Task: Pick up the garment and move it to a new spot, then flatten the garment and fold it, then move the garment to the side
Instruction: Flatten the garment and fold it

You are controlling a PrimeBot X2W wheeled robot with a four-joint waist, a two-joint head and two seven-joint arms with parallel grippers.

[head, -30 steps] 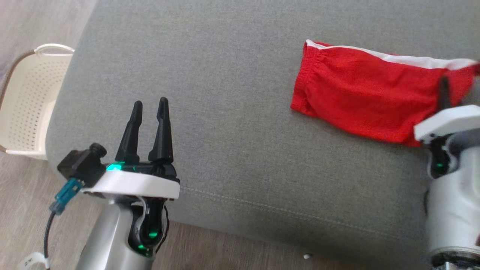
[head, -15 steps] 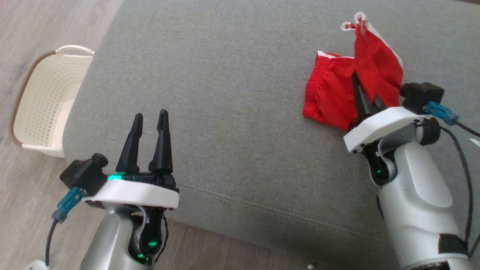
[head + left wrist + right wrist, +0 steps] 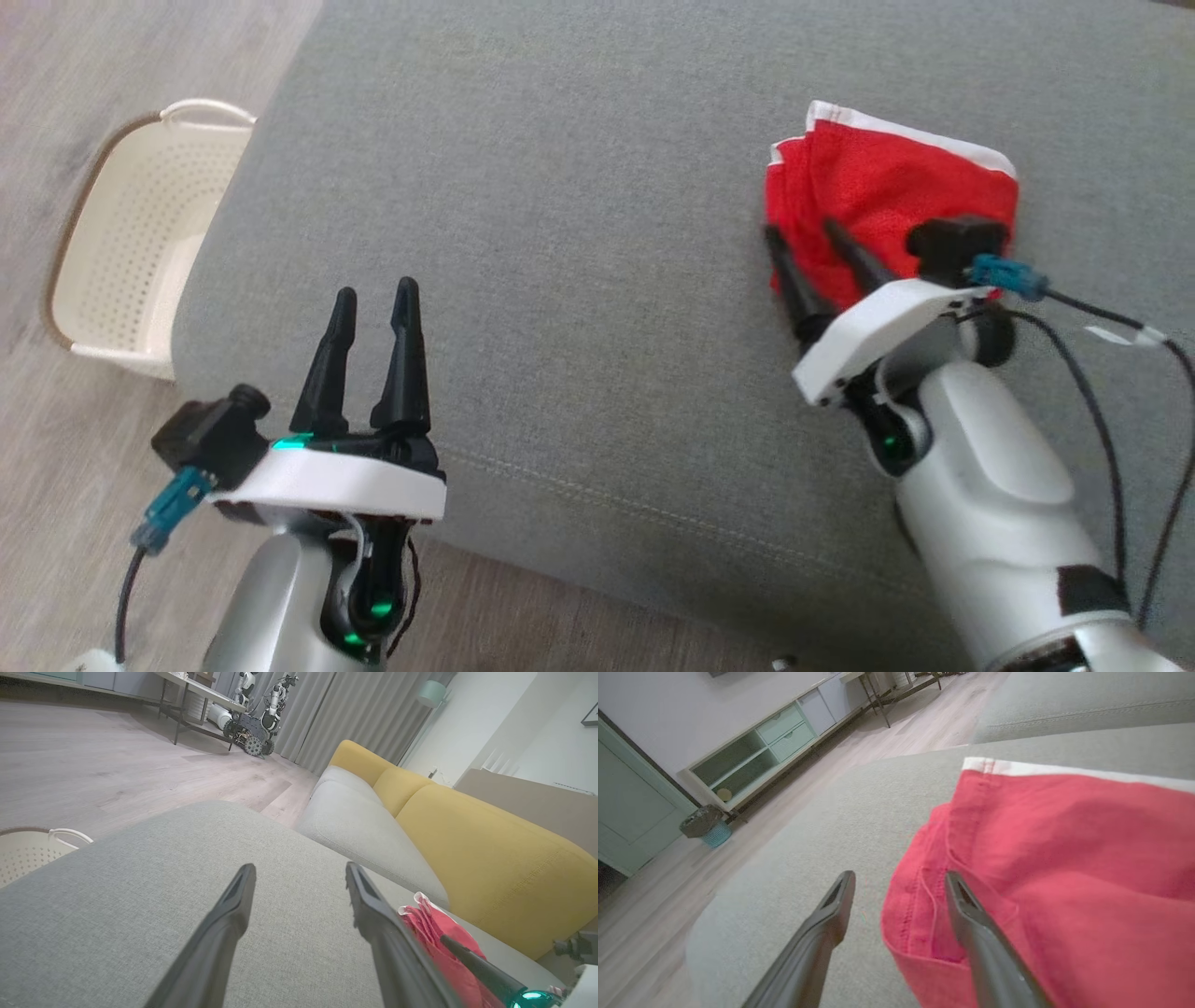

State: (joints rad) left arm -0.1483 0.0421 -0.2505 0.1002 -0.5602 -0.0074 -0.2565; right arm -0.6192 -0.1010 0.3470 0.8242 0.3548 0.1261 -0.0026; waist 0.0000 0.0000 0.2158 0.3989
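Garment [image 3: 887, 201]: one red piece with a white edge strip, lying folded in a heap on the grey seat cushion [image 3: 560, 233], upper right of the head view.

Right claw [image 3: 800, 227]: at the lower edge of the garment in the head view. Fingers spread, gripping nothing. One finger lies across the red cloth, the other sits over bare cushion at the garment's left edge.

Right wrist view: claw [image 3: 900, 875] open. Garment [image 3: 1064, 858] covers the right half of the frame and its stitched hem falls in the gap between the fingers. This view adds a low cabinet [image 3: 775, 742] and one small bin [image 3: 707, 823] at upper left.

Left claw [image 3: 375, 288]: lower left of the head view, well apart from the garment. Open and empty above the cushion.

Left wrist view: claw [image 3: 300, 867] open. Garment [image 3: 430, 924] at lower right, behind one finger. This view adds yellow back cushions [image 3: 467, 849].

One cream basket [image 3: 131, 252] on the floor, left edge of the head view.

Count: one garment, two claws, one basket.
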